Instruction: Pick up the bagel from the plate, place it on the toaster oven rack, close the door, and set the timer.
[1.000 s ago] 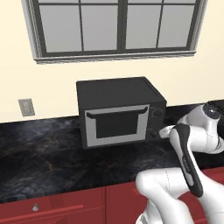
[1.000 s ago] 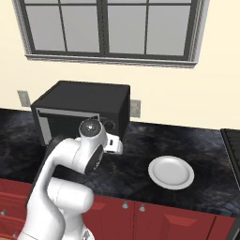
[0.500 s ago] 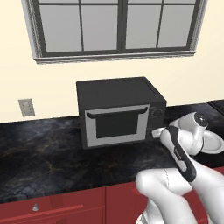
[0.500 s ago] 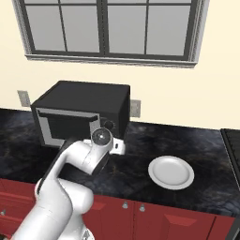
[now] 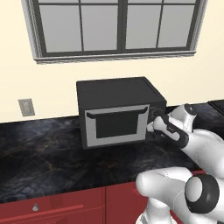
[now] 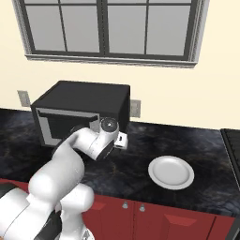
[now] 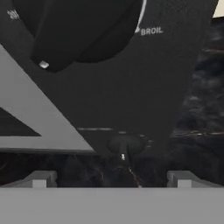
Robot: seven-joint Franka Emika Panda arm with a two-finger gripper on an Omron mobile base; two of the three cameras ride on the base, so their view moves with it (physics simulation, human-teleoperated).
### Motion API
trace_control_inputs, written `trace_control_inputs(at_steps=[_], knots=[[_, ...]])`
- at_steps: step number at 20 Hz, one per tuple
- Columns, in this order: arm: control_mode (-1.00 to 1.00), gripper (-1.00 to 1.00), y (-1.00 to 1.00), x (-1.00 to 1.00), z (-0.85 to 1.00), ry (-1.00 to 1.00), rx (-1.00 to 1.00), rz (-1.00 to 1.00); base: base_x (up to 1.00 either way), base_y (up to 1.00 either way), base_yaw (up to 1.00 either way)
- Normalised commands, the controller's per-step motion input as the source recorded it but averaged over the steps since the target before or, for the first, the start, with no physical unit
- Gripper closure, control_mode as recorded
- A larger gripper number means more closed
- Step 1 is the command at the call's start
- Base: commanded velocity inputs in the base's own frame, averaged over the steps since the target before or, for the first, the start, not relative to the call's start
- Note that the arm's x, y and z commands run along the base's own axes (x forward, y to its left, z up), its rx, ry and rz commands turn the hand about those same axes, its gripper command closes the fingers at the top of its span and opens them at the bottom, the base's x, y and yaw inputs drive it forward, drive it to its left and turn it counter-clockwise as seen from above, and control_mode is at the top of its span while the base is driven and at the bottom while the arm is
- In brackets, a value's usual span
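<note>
The toaster oven [image 5: 118,111] stands on the black counter with its door [image 5: 116,125] shut, the dark bar handle [image 5: 116,113] along its top. My gripper [image 5: 156,121] is right up at the oven's right-hand control panel. In the hand view the gripper [image 7: 111,181] is open, its fingertips [image 7: 41,179] wide apart with nothing between them. It faces a small dark knob [image 7: 125,145], below a large knob [image 7: 78,30] marked BROIL. The plate [image 6: 171,172] lies bare on the counter to the oven's right. The bagel and the rack are hidden.
A wall outlet [image 5: 26,107] sits left of the oven and a window [image 5: 118,26] above it. Red cabinet fronts [image 5: 57,208] run below the counter edge. A dark stovetop edge [image 6: 232,150] borders the counter at far right.
My arm has shifted a little forward, keeping the hand at the oven's control panel. The door stays shut and the plate has not moved.
</note>
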Motion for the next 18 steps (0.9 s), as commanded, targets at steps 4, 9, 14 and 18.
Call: trace_control_inputs(at_steps=[4, 9, 14, 18], knots=[[-1.0, -1.0, -0.01, 0.12, -0.34, 0.1, 0.03, 0.0, 0.0, 0.0, 0.0], [-1.0, -1.0, 0.0, 0.01, -0.41, 0.04, 0.03, 0.0, 0.0, 0.0, 0.0], [-1.0, -1.0, 0.0, 0.06, -0.29, 0.0, 0.02, 0.0, 0.0, 0.0, 0.0], [-1.0, -1.0, 0.0, 0.23, -0.19, 0.0, 0.02, 0.0, 0.0, 0.0, 0.0]])
